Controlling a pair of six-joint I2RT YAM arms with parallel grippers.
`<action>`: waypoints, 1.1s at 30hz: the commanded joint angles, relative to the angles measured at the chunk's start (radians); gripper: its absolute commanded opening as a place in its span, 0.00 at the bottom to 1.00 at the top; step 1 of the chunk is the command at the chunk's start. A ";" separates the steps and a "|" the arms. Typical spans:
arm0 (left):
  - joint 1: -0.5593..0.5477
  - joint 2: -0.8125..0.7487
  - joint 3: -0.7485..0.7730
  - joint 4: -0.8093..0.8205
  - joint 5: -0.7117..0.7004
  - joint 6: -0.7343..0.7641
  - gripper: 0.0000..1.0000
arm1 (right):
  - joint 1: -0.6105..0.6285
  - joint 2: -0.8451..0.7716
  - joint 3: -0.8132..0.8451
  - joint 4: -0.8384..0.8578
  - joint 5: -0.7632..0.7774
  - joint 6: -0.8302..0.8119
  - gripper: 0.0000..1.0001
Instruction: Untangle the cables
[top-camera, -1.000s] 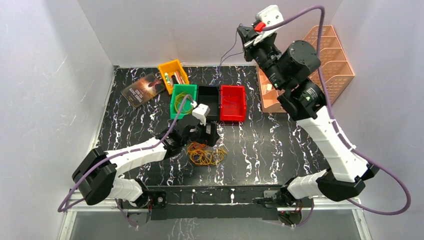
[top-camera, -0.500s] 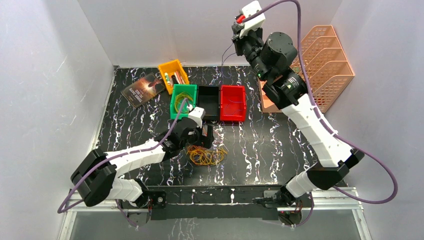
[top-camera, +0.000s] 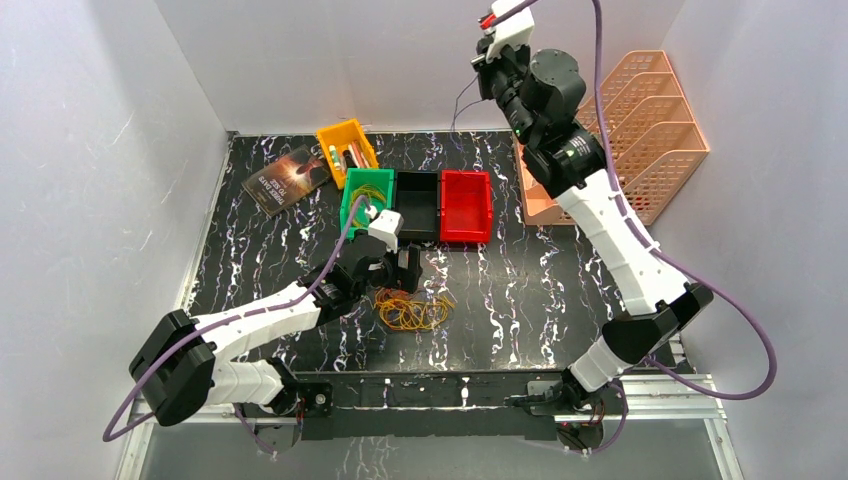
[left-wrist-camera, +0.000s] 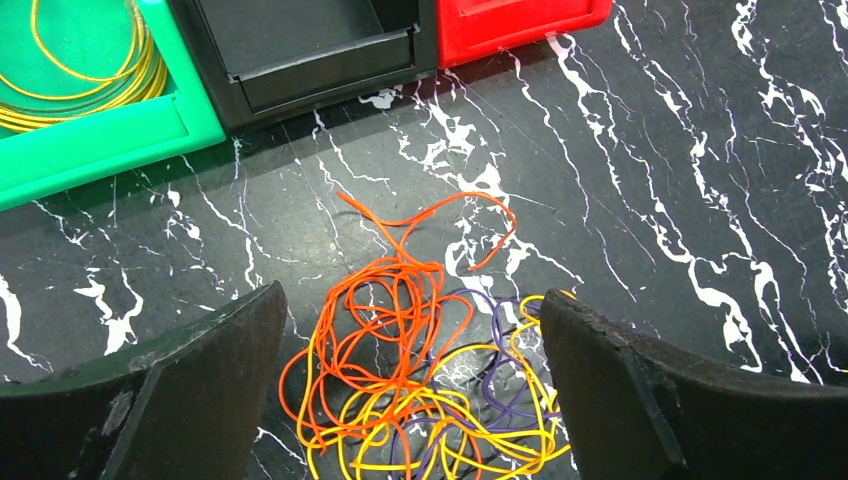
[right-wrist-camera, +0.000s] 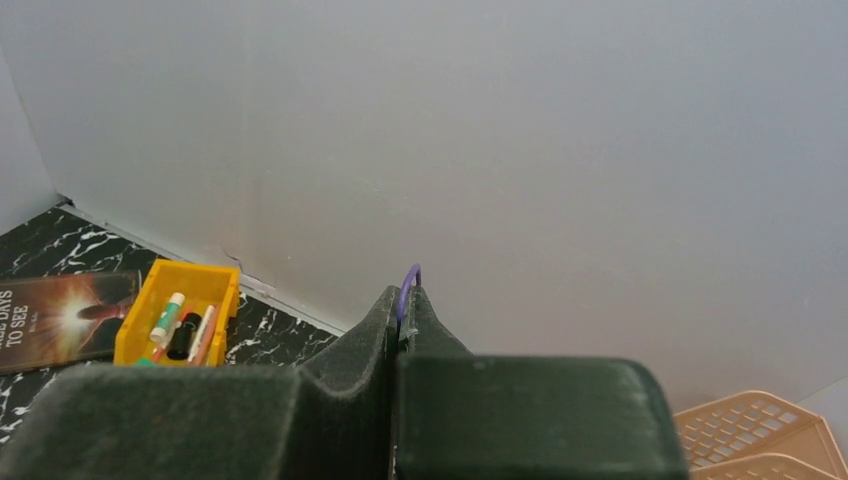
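Cables (left-wrist-camera: 400, 385): loose tangle of orange, yellow and purple loops on the surface (left-wrist-camera: 700, 200), just in front of the green bin (left-wrist-camera: 100, 150) and black bin (left-wrist-camera: 330, 80).
Left end effector (left-wrist-camera: 412, 300): open wide, nothing held.
Relation: tangle lies directly below and between its fingers; long axis runs across the jaw gap; one orange end points toward the bins.
Nearer arm: left, stretched low, wrist pitched down.
Right end effector (right-wrist-camera: 404, 305): raised by the back wall, well apart, pinched closed on a thin purple strand (right-wrist-camera: 409, 275).
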 joint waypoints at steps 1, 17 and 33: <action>0.005 -0.024 0.025 -0.019 -0.028 0.032 0.98 | -0.054 -0.002 0.006 0.047 -0.036 0.068 0.00; 0.004 -0.017 0.028 -0.040 -0.034 0.039 0.98 | -0.117 0.043 -0.052 0.044 -0.204 0.169 0.00; 0.004 -0.013 0.019 -0.042 -0.043 0.034 0.99 | -0.157 0.115 -0.069 0.070 -0.405 0.343 0.00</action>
